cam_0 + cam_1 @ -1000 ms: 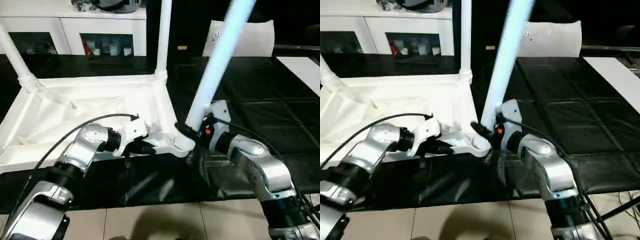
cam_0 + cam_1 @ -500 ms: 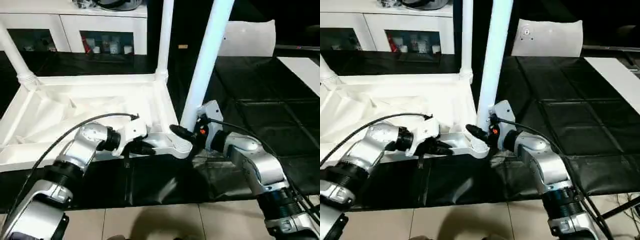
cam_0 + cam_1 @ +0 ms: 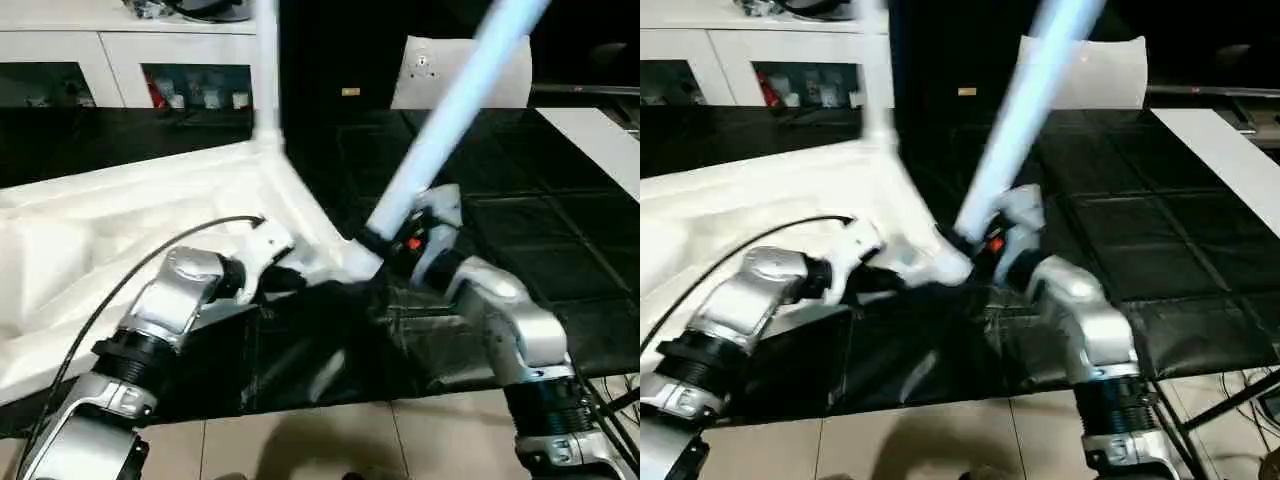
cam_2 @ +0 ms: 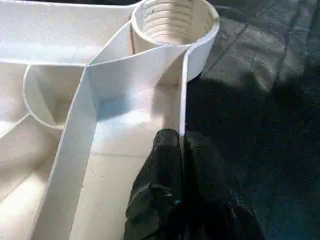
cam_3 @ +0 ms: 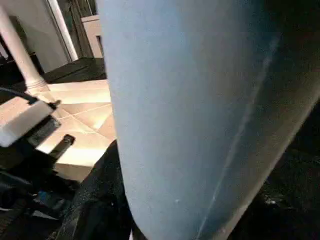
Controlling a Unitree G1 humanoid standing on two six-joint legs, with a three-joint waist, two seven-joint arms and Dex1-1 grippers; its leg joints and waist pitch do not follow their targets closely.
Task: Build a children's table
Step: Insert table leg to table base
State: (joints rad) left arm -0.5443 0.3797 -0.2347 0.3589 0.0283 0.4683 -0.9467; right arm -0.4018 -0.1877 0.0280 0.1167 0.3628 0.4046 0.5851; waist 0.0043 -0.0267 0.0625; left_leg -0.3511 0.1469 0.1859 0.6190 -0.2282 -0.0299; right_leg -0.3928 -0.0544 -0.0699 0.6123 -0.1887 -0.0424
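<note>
Left fingers clamped together on tabletop rim, just below empty corner socket. Right fingers clamped around tilted leg near its base.

The tilted leg runs off the top edge, its lower end hidden behind the right hand, and the tabletop is cut off at left.

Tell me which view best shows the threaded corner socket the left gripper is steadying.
The left wrist view: the socket opens toward the camera, its inner threads plain, with the left gripper pinching the rim wall just below. The eye views show only its outer corner beside the tilted leg; the right wrist view shows the leg.
</note>
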